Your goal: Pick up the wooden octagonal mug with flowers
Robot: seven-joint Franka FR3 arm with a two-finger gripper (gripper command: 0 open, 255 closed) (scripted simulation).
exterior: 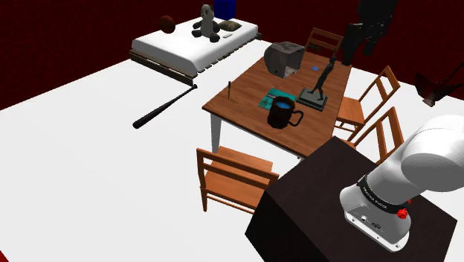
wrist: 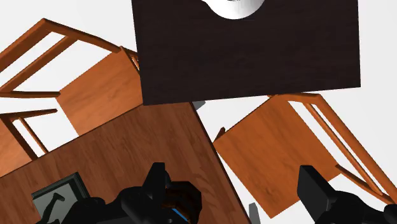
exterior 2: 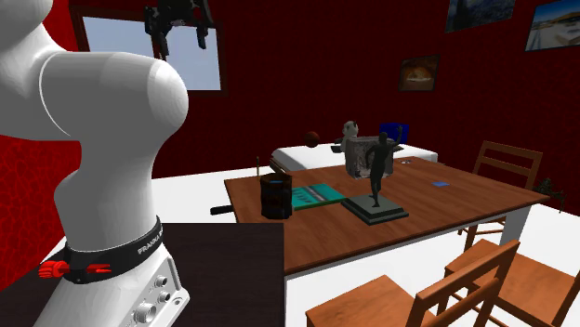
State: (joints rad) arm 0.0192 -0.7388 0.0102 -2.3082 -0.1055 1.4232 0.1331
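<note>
Dark mug [exterior 2: 275, 196], blue inside, is sitting left of centre on table [exterior 2: 446, 200] in 2nd ext view; gripper [exterior 2: 178, 39] is hanging well above at upper left, jaws apart, so long descent is risking toppling mug or clipping statuette [exterior 2: 376, 172].

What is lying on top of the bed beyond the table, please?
A grey stuffed toy, a reddish-brown ball and a small dark cushion-like item rest on the white bed. The mattress directly beneath each is covered, so nothing there can be checked.
</note>
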